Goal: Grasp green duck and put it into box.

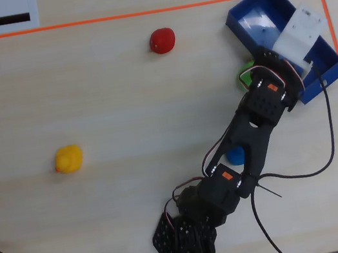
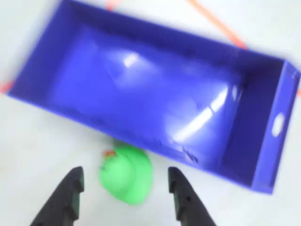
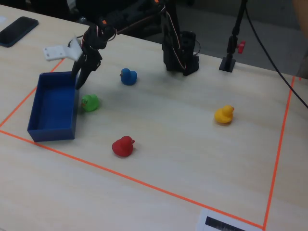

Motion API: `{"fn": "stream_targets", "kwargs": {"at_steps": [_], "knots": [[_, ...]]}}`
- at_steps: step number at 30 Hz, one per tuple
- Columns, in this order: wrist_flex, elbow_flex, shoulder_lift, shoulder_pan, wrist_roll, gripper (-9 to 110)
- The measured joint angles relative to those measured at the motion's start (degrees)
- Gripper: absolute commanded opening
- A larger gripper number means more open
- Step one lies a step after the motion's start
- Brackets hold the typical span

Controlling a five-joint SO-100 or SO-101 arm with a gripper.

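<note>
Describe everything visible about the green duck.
The green duck is a small, bright green toy with a rounded body, a smaller head and an orange mark at the beak; it looks like smooth rubber. It sits on the table beside the blue box's long outer wall, outside it. The open gripper straddles it, fingers clear of its sides.

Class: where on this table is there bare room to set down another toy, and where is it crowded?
Bare: the wide stretch between the red duck and the yellow duck. Crowded: beside the box, where the green duck sits under the open pincer.
</note>
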Motion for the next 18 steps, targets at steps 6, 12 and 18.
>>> {"fn": "stream_targets", "kwargs": {"at_steps": [6,12,18], "knots": [[0.26,5.45,0.09,-0.18,-1.23,25],[0.70,5.45,0.18,-1.05,-1.14,26],[0.70,5.45,0.18,-2.20,-1.14,28]]}}
